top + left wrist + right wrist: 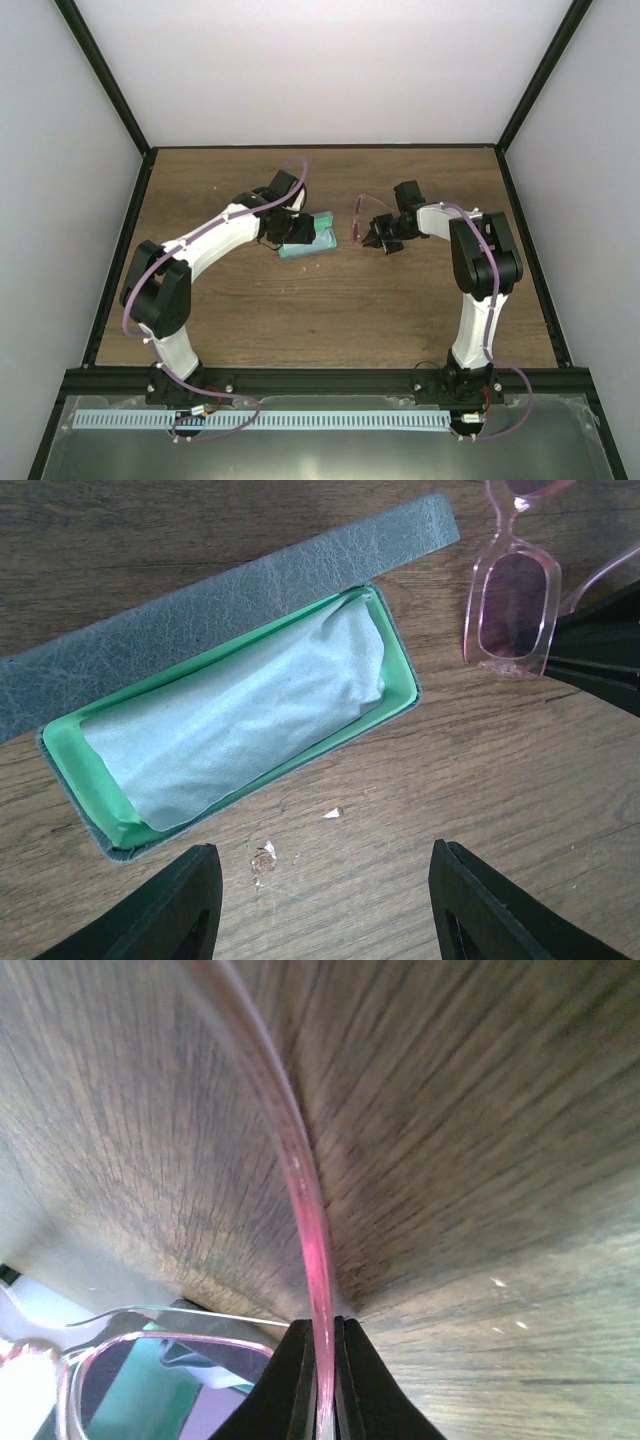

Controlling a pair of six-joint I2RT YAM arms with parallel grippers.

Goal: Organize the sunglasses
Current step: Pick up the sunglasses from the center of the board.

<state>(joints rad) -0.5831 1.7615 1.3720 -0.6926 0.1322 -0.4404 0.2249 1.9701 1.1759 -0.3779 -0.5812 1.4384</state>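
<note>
Left pincer [322, 860] hovers with its fingers wide apart over the open teal case [250, 600], a light-blue cloth [240, 725] lying inside. Out at the case's two o'clock above the desk [330, 320], the right pincer [325, 1360] is clamped on one slim arm of the sunglasses [510, 605]. Pickup's in hand, I'd say. The next move calls for carrying them toward nine o'clock, into the case.

My left gripper [322, 880], spread, has bare table [480, 800] free at 4 o'clock. The open case [230, 605] blocks 12 o'clock; the sunglasses [512, 605], clamped by my right gripper [325, 1338], obstruct 2 o'clock.
</note>
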